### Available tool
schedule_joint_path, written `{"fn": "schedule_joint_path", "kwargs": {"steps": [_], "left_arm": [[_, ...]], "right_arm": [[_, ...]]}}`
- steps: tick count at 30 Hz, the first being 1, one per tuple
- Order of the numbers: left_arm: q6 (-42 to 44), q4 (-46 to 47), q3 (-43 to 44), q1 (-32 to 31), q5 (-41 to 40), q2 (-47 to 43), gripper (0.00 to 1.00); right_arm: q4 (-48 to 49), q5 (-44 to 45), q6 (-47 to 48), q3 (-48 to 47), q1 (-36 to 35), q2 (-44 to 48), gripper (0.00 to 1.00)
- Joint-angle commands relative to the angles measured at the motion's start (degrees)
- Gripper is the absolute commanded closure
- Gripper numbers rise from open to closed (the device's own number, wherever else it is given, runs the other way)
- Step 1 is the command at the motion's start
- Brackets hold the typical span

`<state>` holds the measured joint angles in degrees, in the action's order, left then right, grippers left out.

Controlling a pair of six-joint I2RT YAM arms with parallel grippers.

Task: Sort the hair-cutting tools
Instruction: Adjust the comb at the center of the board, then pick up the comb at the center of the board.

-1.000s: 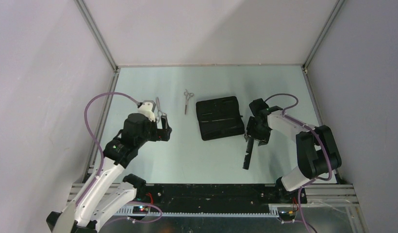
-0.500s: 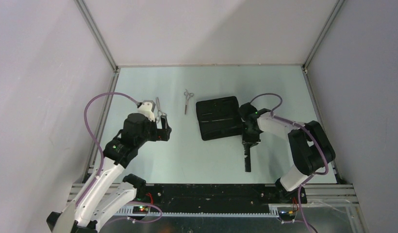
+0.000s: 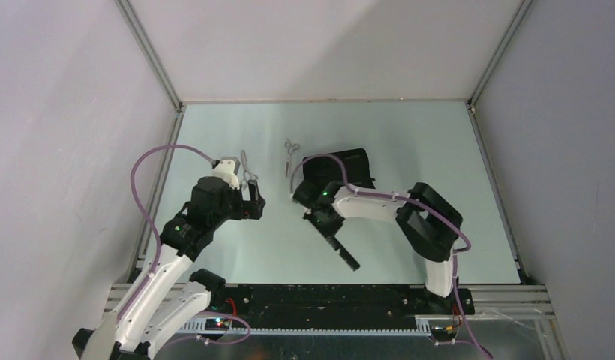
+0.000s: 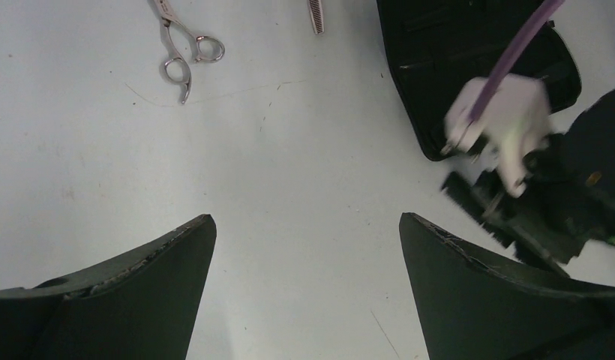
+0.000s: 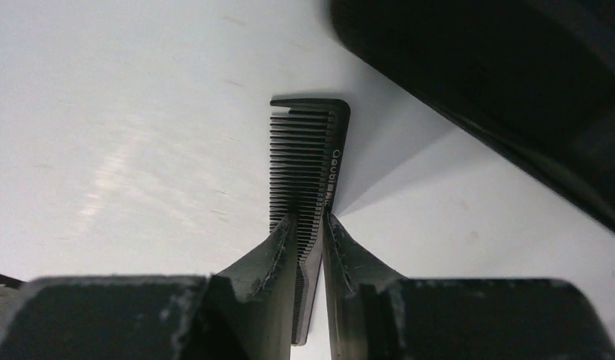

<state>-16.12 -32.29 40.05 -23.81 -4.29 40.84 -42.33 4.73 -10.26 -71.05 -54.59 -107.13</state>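
— Right fingers (image 5: 278, 251) pinch the comb (image 5: 319, 150) mid-length, near the table's (image 3: 409, 135) middle, beside the pouch (image 3: 353, 161).
— Left fingers (image 4: 139, 300)?
— Spread wide, empty.
— Progress?
— Early, I'd judge: scissors (image 3: 247, 171) and a second pair (image 3: 290, 154) lie loose toward the far-left, ungrouped.
— Materials?
— Comb: thin black plastic, fine teeth. Scissors: slim shiny steel, ringed handles.
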Motion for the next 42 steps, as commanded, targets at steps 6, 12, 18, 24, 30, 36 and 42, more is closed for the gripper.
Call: {"fn": "schedule_joint_path", "kwargs": {"steps": [6,12,18,24,30,36,42], "left_arm": [[-5.8,1.8,-2.9,0.4,-0.3,-5.0,0.0],[-14.1,6.4,-8.8,0.4,4.6,-5.5,0.01],[-16.7,5.7,-6.1,-3.0,7.9,4.9,0.06],[-17.5,5.9,-0.4,-13.1,6.7,17.7,0.2],[-18.9,7.2,3.6,-18.4,7.7,29.2,0.48],[-18.7,6.3,6.9,-20.0,8.9,37.0,0.66],[-19.3,6.0,7.9,-21.2,10.2,40.8,0.77]], "right_arm": [[-1.9,1.7,6.9,-9.8,-7.4,-0.5,0.7],[-2.1,2.6,-1.0,-2.9,-5.7,11.6,0.6],[1.3,3.1,-9.0,10.1,-2.4,25.7,0.45],[7.0,4.5,-15.6,19.4,0.8,37.4,0.43],[14.2,1.8,-22.0,27.7,5.1,48.2,0.32],[13.3,-2.2,-25.5,31.1,8.8,51.8,0.3],[10.3,-4.0,-28.8,31.6,9.8,50.3,0.31]]}}
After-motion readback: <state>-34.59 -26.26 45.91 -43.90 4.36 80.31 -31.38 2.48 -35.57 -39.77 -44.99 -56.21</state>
